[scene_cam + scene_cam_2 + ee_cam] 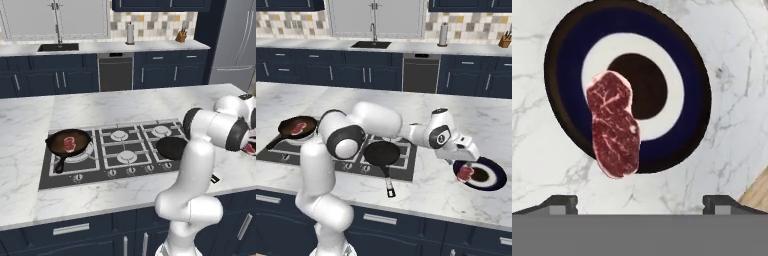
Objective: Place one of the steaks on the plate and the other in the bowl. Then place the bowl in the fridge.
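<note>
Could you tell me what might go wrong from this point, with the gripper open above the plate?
1. The steak overlaps the plate's near rim in the hand view, so it may end up partly on the counter.
2. The open gripper hangs close above it; a careless retreat could nudge it.
3. The second steak sits in a skillet across the stove.

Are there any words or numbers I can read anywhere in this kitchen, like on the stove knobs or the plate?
No readable words or numbers anywhere.
Stove knobs: too small to show any marks.
Plate: plain navy rim, white ring, dark centre, no writing.
Steak on the plate: just marbling.
Dishwasher: no label visible.
</note>
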Robot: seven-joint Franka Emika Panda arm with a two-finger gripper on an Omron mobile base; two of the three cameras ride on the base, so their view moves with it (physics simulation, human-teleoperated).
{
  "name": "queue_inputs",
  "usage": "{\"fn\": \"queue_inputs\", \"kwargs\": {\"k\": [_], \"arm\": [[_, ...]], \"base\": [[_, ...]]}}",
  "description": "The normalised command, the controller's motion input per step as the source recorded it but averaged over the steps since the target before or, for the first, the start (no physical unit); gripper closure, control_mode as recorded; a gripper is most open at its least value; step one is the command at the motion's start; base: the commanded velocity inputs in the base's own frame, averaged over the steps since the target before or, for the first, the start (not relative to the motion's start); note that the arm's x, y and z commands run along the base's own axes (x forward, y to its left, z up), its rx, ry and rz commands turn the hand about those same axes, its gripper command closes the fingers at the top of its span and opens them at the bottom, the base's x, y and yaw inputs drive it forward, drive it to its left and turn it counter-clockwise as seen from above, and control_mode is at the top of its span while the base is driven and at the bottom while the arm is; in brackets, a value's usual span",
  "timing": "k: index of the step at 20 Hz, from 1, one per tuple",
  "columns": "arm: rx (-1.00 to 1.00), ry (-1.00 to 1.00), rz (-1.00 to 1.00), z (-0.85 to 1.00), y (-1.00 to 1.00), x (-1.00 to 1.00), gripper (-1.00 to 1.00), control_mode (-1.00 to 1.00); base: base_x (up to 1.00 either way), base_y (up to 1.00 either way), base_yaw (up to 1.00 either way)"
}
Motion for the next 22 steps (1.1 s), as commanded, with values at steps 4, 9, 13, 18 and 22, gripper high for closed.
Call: {"fn": "queue_inputs", "kwargs": {"k": [4,9,13,18,22], "arm": [[0.25,0.14,0.0,0.9,0.71,-0.99,-1.0,-1.0],[-0.01,0.0,0.04,0.6,1.0,-0.86,-1.0,-1.0],[0.0,-0.08,0.01,0.07,1.0,-0.68,-1.0,-1.0],[0.0,-0.03,0.16,0.7,1.0,-0.21,-1.0,-1.0],[0.02,0.0,0.21,0.13,1.0,-0.06,-1.0,-1.0]], "base": [[0.0,0.0,0.0],[0.0,0.0,0.0],[0.0,0.0,0.0],[0.0,0.0,0.0],[0.0,0.0,0.0]]}}
